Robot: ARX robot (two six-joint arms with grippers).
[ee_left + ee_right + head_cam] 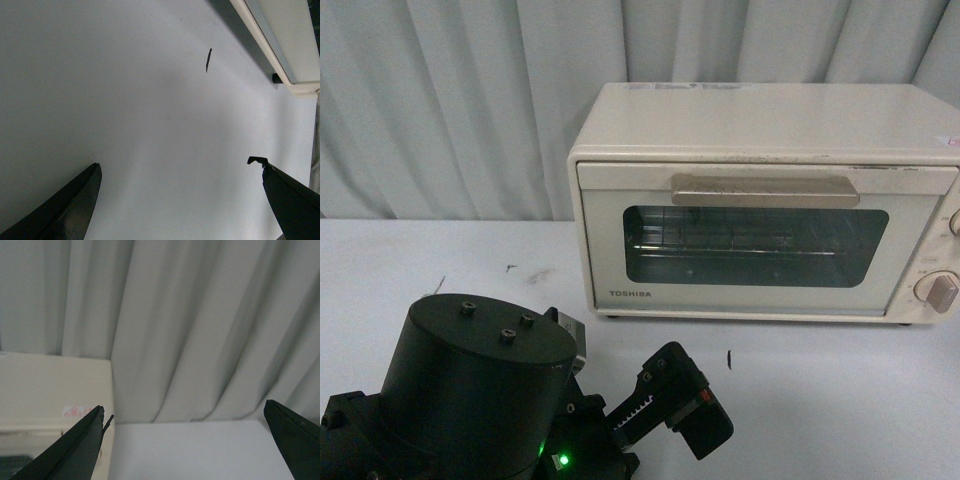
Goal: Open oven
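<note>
The cream-white TOSHIBA oven (760, 200) stands at the back right of the white table with its glass door shut. Its beige bar handle (765, 190) runs along the top of the door, and a wire rack shows behind the glass. My left gripper (685, 400) sits low in the front view, in front of the oven and apart from it, open over bare table (150, 125). In the left wrist view, the oven's lower edge (280, 55) crosses one corner. My right gripper (185, 412) is open beside the oven's side (55, 390), holding nothing.
Grey curtains (450, 100) hang behind the table. Round knobs (938, 290) sit on the oven's right panel. A small dark mark (729, 359) lies on the table in front of the oven. The left arm's black base (480, 380) fills the lower left.
</note>
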